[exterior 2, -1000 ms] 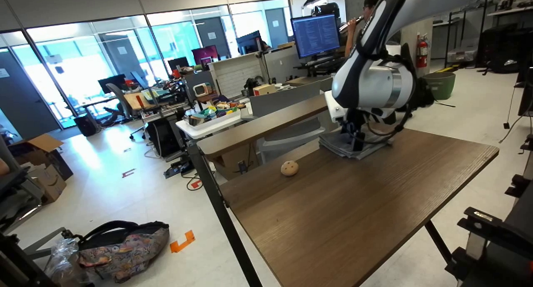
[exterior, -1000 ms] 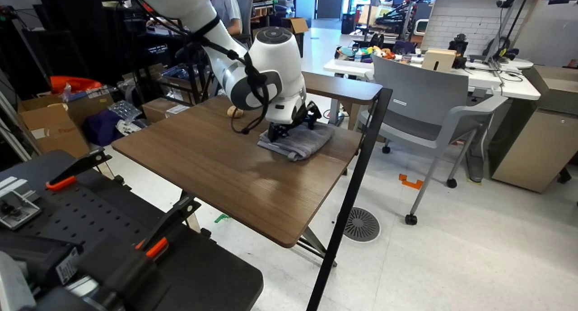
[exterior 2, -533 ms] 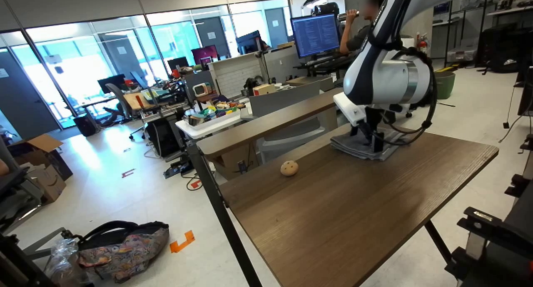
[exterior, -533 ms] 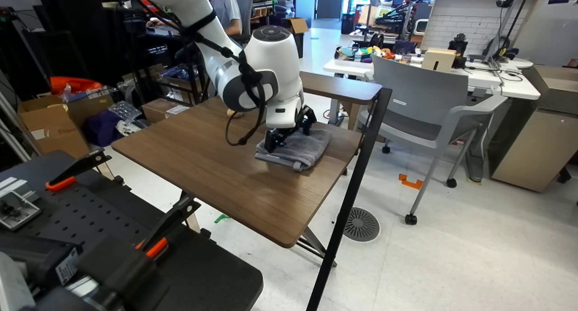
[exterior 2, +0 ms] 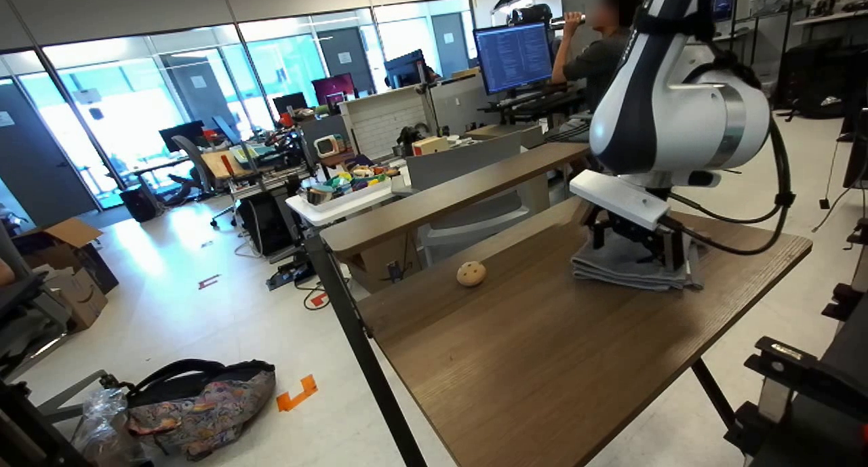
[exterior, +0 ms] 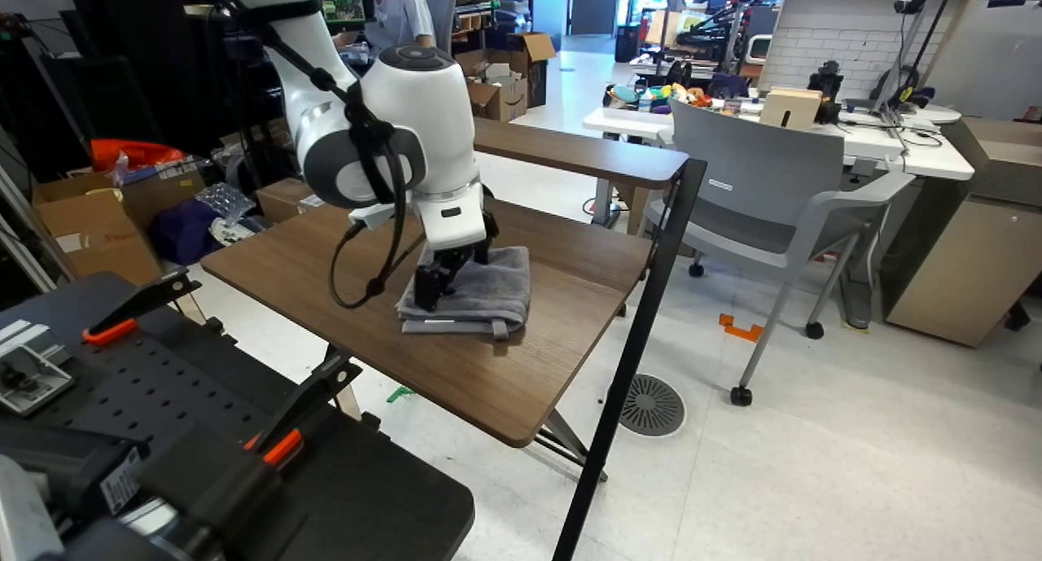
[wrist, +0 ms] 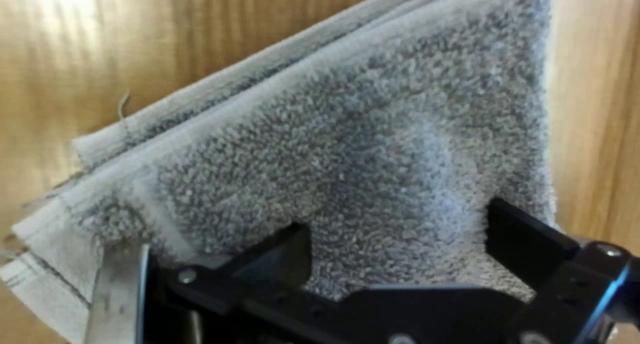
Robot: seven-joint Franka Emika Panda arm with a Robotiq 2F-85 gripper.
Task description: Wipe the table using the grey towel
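In an exterior view the grey towel [exterior: 501, 288] lies folded on the table [exterior: 326, 256]. It is roughly square, so a long axis is hard to call; its front edge runs from 9 to 3 o'clock, a small tab [exterior: 500, 329] pointing to 6. The gripper [exterior: 454, 280] stands on it. Bare wood spreads toward 3 and 10 o'clock, with a narrower strip before the table's edge at 7. Half a second ago that front edge sloped from 10 to 4; towel and gripper have since shifted toward 8.

In an exterior view the towel has slid toward 4 o'clock, nearer the edge there, with wide bare wood at 7. The tan round lump [exterior 2: 471, 274], well apart at 9, has stayed put.

In the wrist view the layered edge runs from 8 to 2 o'clock, wood showing at 11 and 3; the fingers [wrist: 530, 244] are spread well apart on the cloth
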